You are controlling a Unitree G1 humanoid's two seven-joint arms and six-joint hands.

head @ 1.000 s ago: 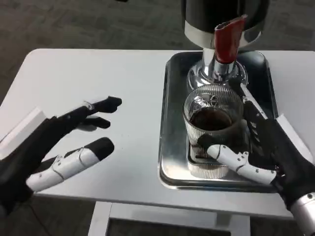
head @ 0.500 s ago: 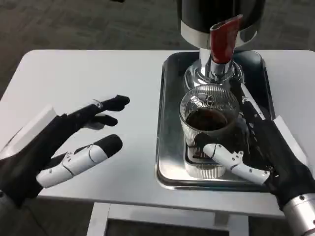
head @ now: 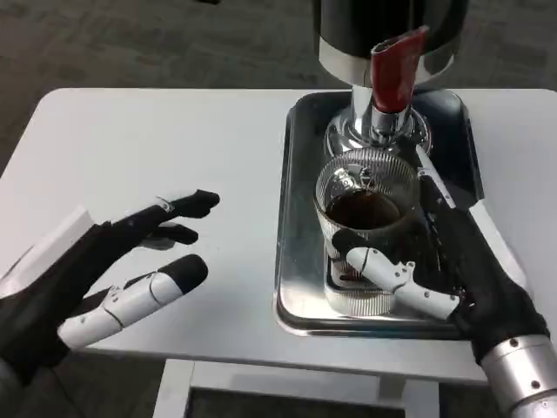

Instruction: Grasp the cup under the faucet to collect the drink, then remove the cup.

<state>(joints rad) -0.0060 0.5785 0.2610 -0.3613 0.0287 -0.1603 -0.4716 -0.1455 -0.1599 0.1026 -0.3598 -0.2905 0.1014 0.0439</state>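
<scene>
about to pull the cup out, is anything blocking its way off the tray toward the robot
Only the tray's raised front rim, which the cup has to clear. The right hand is open around the cup, which holds dark drink, below the red faucet lever. The left hand hovers open over the table, off to the side.

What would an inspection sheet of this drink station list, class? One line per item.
Surface: white table, carrying a metal tray.
Job's things: ribbed glass cup with dark drink, under the red-handled faucet of the dispenser.
Clutter: nothing seen.
Hands: right robot hand open around the cup, not yet gripping it; left robot hand open above the table, holding nothing.
Cables: nothing seen.
Surroundings: dark carpet floor.
</scene>
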